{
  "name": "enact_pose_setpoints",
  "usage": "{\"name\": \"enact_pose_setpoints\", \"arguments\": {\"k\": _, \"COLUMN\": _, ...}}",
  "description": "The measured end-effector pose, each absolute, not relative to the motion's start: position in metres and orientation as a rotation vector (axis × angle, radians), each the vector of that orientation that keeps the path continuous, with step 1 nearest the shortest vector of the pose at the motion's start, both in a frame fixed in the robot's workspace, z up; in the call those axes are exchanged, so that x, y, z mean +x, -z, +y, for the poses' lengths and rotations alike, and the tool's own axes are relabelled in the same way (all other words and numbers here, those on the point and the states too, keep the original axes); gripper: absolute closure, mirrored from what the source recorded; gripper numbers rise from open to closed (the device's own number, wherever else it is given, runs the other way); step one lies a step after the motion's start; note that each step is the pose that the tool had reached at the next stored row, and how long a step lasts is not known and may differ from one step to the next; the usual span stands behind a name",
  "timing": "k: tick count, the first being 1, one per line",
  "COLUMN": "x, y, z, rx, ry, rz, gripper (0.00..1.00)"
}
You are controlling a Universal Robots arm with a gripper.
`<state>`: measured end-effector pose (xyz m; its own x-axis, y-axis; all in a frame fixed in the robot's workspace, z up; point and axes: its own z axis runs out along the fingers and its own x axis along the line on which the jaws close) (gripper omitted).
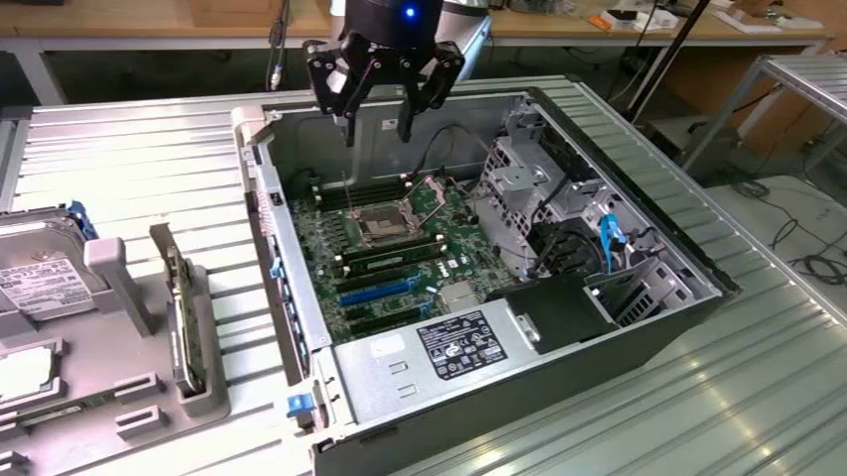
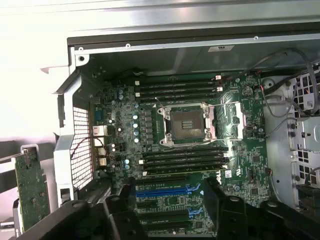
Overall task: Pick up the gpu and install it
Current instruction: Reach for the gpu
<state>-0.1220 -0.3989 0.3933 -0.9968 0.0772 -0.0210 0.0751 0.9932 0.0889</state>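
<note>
The gpu [image 1: 179, 307] is a thin dark card standing on edge in a grey holder [image 1: 126, 297] at the exterior view's left, outside the computer case. In the wrist view the gpu [image 2: 31, 192] shows a green board face beside the case's rear panel. My gripper [image 1: 376, 129] hangs open over the far end of the open case [image 1: 636, 327], well away from the card, with nothing between its fingers. In the wrist view, the dark fingers [image 2: 220, 210] frame the motherboard's blue expansion slots [image 2: 167, 191].
The motherboard [image 1: 397, 248] has a bare CPU socket [image 2: 187, 122] with memory slots on both sides. A drive cage and cables [image 1: 569, 228] fill the case's right side, a power supply [image 1: 450, 347] its near end. A hard drive [image 1: 40, 278] sits in the holder.
</note>
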Motion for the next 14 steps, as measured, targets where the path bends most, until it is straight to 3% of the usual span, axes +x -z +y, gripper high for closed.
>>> {"name": "enact_pose_setpoints", "arguments": {"k": 2, "x": -0.122, "y": -0.3933, "z": -0.3989, "rx": 0.119, "ry": -0.137, "rz": 3.112, "gripper": 0.46}}
{"name": "enact_pose_setpoints", "arguments": {"k": 3, "x": -0.122, "y": -0.3933, "z": -0.3989, "rx": 0.119, "ry": -0.137, "rz": 3.112, "gripper": 0.58}}
{"name": "enact_pose_setpoints", "arguments": {"k": 8, "x": -0.122, "y": -0.3933, "z": -0.3989, "rx": 0.119, "ry": -0.137, "rz": 3.112, "gripper": 0.88}}
{"name": "enact_pose_setpoints", "arguments": {"k": 14, "x": -0.1238, "y": -0.3933, "z": -0.399, "rx": 0.119, "ry": -0.137, "rz": 3.112, "gripper": 0.89}}
